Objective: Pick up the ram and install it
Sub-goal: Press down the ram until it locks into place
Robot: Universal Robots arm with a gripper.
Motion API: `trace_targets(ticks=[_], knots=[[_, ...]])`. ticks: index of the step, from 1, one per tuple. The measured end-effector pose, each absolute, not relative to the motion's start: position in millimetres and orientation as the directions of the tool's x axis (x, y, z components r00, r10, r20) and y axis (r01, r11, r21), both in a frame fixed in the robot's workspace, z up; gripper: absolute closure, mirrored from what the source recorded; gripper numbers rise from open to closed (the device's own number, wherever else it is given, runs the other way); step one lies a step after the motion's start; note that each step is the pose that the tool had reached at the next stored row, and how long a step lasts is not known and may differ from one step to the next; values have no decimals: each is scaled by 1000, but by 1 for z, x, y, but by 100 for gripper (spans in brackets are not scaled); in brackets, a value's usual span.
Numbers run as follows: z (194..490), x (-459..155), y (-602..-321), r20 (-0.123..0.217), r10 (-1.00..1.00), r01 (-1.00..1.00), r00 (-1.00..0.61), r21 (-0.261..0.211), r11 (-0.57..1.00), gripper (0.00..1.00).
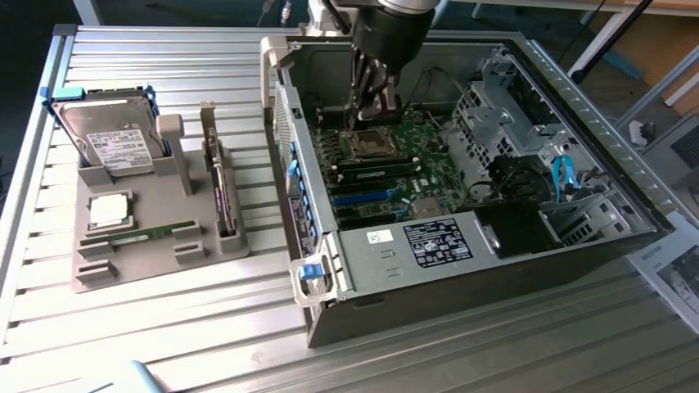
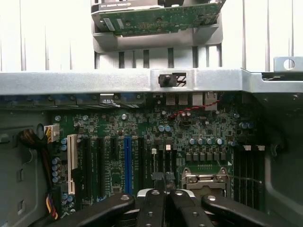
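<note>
The ram [image 1: 139, 237] is a thin green stick lying flat in a groove of the grey holder [image 1: 131, 266], on the exterior view's left, outside the computer. My gripper [image 1: 374, 121] hangs inside the open computer case [image 1: 459, 246], near the silver processor socket [image 1: 369, 144] of the motherboard and far from the ram. In the wrist view the gripper [image 2: 164, 182] has its black fingertips pressed together with nothing between them, just left of the socket [image 2: 204, 178]. Dark memory slots [image 2: 248, 172] run beside that socket.
The holder also carries a silver hard drive [image 1: 110, 143], a square processor chip [image 1: 110, 210] and an upright card [image 1: 224, 196], whose green board [image 2: 156, 19] shows beyond the case wall [image 2: 142, 81]. Expansion slots, one blue [image 2: 127, 163], cables and a drive cage [image 1: 568, 188] crowd the case.
</note>
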State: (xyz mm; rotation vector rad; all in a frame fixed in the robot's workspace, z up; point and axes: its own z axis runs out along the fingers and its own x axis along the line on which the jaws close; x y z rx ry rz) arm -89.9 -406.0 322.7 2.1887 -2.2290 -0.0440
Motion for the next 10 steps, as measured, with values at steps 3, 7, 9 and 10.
trace_targets(ticks=[3,7,9,10], knots=[[323,-90,-406,-6,-1000,-999,-18,32,18,90],[323,-85,-405,-5,-1000,-999,-18,32,18,90],[323,-81,-405,-4,-1000,-999,-18,32,18,90],[323,-78,-405,-4,-1000,-999,-18,32,18,90]])
